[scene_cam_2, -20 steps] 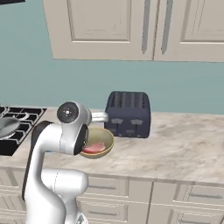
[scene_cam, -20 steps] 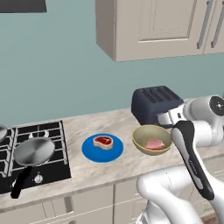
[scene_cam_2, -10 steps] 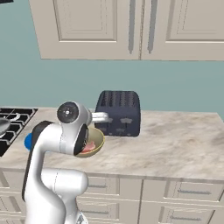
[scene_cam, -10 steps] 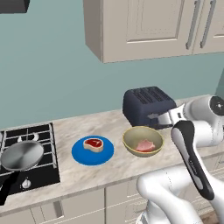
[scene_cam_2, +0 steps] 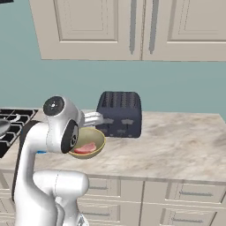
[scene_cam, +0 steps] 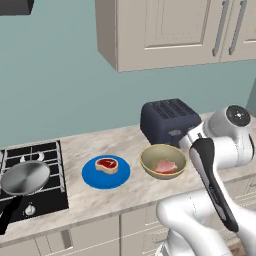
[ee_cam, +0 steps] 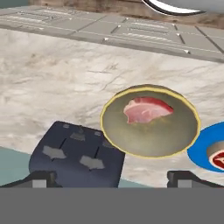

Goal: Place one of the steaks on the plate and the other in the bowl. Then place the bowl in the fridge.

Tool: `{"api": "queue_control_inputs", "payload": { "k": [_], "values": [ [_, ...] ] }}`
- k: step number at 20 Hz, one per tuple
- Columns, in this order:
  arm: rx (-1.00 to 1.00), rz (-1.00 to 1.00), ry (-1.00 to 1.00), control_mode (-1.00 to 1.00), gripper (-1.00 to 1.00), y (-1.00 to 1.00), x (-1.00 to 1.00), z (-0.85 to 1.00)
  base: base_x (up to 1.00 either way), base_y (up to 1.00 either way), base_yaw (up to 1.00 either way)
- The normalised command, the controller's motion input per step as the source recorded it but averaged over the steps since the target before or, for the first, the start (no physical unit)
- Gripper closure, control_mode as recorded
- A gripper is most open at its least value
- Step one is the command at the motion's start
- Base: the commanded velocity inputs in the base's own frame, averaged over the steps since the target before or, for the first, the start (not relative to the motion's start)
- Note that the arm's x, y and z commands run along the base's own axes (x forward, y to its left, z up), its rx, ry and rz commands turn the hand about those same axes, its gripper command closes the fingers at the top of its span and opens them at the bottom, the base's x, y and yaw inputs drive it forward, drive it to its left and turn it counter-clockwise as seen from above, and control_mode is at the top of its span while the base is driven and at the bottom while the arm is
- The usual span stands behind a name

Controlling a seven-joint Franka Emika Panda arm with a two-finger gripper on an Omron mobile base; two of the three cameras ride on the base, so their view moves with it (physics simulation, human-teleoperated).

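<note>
**Student:** What did the views show at this instant?

**Operator:** The deeper red steak with the whitish fat rim [scene_cam: 107,164] lay on the flat round bright blue plate [scene_cam: 93,176], and the pale pink steak [scene_cam: 165,166] lay inside the round yellowish-olive bowl with the pale rim [scene_cam: 150,152]. Both dishes stood side by side about midway across the depth of the marbled stone counter [scene_cam_2: 176,141], the bowl just in front of the dark slotted toaster [scene_cam: 167,120]. I had the two-finger gripper [ee_cam: 109,177] spread as wide as it went, empty, above and behind the bowl, its tips [ee_cam: 41,178] framing the bowl and the toaster in the hand view.

**Student:** So what was left?

**Operator:** As I judged it, only carrying the bowl to the fridge.

**Student:** What risks did you see?

**Operator:** Two. The toaster stood so close behind the bowl that a finger coming down on the far rim could have struck it or been blocked. A pinch on one side of the thin rim could have let the bowl tilt and tip the loose steak out.
</note>
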Motion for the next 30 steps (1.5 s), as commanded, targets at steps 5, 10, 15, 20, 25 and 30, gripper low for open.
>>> {"api": "queue_control_inputs", "payload": {
  "k": [5,10,15,20,25,30],
  "values": [
    [-0.13,0.11,0.04,-1.00,-1.00,0.13,-0.38,-0.27,0.00,0.00,0.00],
    [0.00,0.34,0.00,-1.00,-1.00,0.14,-0.28,-0.25,0.00,0.00,0.00],
    [-0.05,0.17,0.02,-1.00,-1.00,0.70,-0.01,-0.31,0.00,0.00,0.00],
    [-0.20,0.00,0.19,-1.00,-1.00,0.57,0.00,-0.50,0.00,0.00,0.00],
    [-0.10,0.00,0.12,-1.00,-1.00,0.05,0.00,-0.51,0.00,0.00,0.00],
    [0.00,0.00,0.04,-1.00,-1.00,-0.02,0.00,-0.44,0.00,0.00,0.00]
  ]
}}
